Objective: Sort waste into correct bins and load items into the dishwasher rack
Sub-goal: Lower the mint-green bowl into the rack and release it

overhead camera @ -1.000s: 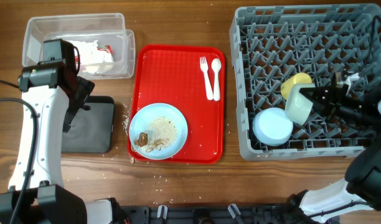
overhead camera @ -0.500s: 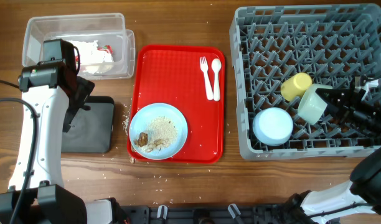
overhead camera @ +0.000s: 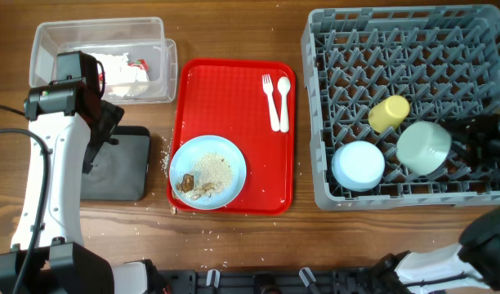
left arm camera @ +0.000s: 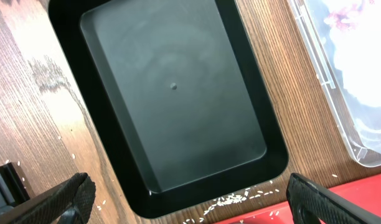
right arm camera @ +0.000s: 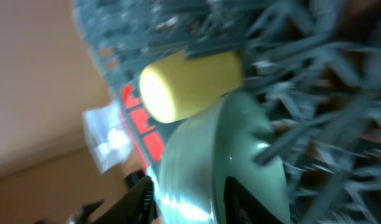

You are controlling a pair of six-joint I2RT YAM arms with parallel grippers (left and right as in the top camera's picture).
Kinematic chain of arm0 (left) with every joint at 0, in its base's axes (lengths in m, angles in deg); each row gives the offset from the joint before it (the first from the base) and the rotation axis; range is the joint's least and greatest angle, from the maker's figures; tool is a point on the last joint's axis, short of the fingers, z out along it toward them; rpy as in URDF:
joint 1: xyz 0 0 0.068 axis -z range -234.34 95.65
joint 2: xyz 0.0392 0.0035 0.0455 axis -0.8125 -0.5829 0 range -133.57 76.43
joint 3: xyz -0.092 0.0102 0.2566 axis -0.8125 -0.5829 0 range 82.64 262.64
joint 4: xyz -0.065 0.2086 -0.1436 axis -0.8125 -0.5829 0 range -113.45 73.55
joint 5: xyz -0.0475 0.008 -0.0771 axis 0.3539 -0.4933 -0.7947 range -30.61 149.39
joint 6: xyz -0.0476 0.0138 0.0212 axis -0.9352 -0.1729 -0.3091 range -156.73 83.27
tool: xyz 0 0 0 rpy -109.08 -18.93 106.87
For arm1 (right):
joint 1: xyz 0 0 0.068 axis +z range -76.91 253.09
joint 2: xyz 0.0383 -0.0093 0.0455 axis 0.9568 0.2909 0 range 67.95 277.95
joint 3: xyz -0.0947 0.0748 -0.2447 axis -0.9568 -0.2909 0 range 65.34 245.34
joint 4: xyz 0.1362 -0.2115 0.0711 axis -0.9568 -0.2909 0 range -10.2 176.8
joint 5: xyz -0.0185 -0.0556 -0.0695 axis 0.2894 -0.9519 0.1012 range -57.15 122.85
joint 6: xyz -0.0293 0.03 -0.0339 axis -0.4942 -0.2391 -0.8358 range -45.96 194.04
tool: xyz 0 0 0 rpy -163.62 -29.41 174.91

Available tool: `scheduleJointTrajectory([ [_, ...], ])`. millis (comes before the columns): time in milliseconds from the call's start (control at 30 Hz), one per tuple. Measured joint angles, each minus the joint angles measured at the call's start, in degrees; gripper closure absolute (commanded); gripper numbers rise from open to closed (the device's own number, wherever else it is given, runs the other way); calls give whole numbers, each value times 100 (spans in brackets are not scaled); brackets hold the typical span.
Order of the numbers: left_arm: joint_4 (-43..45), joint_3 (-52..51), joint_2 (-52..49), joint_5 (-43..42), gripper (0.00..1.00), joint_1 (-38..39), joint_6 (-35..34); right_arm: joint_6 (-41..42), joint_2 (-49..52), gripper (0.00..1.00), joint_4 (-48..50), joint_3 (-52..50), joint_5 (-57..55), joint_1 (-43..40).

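Observation:
My right gripper (right arm camera: 190, 202) is opening at the rim of a pale green bowl (overhead camera: 423, 148), low in the grey dishwasher rack (overhead camera: 319, 98) at its front right. The bowl fills the lower middle of the right wrist view (right arm camera: 209, 168). A yellow cup (overhead camera: 389, 112) lies just behind it and an upturned light blue bowl (overhead camera: 358, 166) stands to its left. My left gripper (left arm camera: 190, 199) is open and empty above the black bin (left arm camera: 172, 93). On the red tray (overhead camera: 193, 90) sit a blue plate (overhead camera: 231, 155) with food scraps and a white fork and spoon (overhead camera: 276, 102).
A clear container (overhead camera: 46, 41) with white waste stands at the back left, behind the black bin (overhead camera: 119, 167). Rice grains (left arm camera: 231, 200) lie scattered on the wooden table between bin and tray.
My right gripper has carried the green bowl to the right and turned it lower into the rack beside the blue bowl. The left arm has not moved.

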Motion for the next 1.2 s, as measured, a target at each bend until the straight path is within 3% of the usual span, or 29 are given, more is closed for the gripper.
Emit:
scheduleJointTrajectory([
  [167, 0, 0, 0, 0, 0, 0, 0, 737, -772, 18, -28, 442, -1029, 0],
  [267, 0, 0, 0, 0, 0, 0, 0, 927, -1272, 27, -52, 481, -1276, 33],
  [433, 0, 0, 0, 0, 0, 0, 0, 1161, -1644, 68, -52, 481, -1808, 820],
  [467, 0, 0, 0, 0, 0, 0, 0, 1281, -1637, 85, -50, 479, -2026, 1040],
  [500, 0, 0, 0, 0, 0, 0, 0, 1502, -1631, 95, -55, 470, -2500, 1419],
  [700, 2, 0, 0, 0, 0, 0, 0, 2234, -1305, 96, -227, 146, -3814, 2555],
  [933, 0, 0, 0, 0, 0, 0, 0, 2970, -750, 94, -267, 136, -5016, 2601],
  [1200, 0, 0, 0, 0, 0, 0, 0, 3233, -402, 95, -195, 136, -5351, 2597],
])
